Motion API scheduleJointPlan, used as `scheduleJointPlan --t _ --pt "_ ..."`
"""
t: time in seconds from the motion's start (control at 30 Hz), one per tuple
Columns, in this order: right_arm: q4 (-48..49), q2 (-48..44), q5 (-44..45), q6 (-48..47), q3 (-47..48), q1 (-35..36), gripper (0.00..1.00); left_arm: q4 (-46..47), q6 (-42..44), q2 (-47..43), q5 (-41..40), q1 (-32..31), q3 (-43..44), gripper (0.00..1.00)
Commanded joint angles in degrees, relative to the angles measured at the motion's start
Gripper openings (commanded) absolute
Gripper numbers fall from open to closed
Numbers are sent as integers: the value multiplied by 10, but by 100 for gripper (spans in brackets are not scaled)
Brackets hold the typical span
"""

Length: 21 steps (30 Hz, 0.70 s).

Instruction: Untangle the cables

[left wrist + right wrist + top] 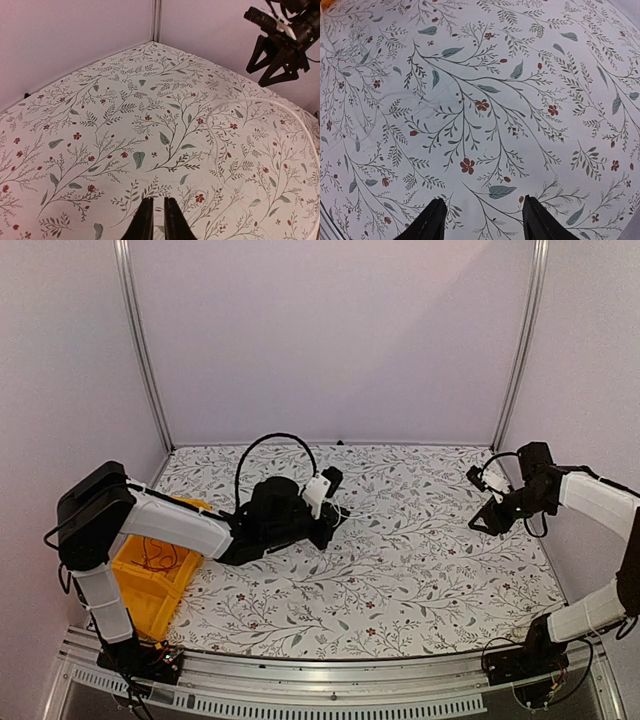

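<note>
- Open flowered table (400, 580) lay ahead of and between both grippers, with pale walls closing off its far edge and both sides.
- The left gripper (158, 222) sat low over mid-table at the end of a long, outstretched arm. Its fingers were set nearly together, with only a narrow slit between them and nothing seen in it.
- The right gripper (485, 220) hung above the cloth close to the right-hand wall, tilted downward, its fingers spread wide and holding nothing.
- One yellow bin (140, 608) stood well to the left of the left gripper, beside that arm's elbow. The cables (155, 558) lay inside it as thin dark and reddish loops, too small to count.
- One pale thin wire (250, 100) curved across the cloth ahead and to the right of the left gripper.
</note>
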Motion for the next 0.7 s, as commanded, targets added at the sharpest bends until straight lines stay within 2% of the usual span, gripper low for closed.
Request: scheduleJointPlan --t 0.0,0.07,0.13,0.3,0.4,0.57,0.67 --pt "-57 50 -77 -60 24 27 62 -9 12 18 16 -11 17 11" --pt "-54 33 -89 -72 36 81 72 -11 14 24 38 -13 27 10" --pt "-38 12 -96 -79 48 139 76 -15 15 30 53 -15 36 10" --pt "2 5 -117 -93 100 240 76 -19 5 38 91 -17 52 10" --pt "4 47 -84 -105 143 284 76 -20 -4 39 114 -17 56 10" --pt "27 109 -31 -117 182 337 76 -33 -8 42 130 -21 67 10" --pt "41 131 -28 -127 185 357 77 -40 -11 42 132 -24 70 10"
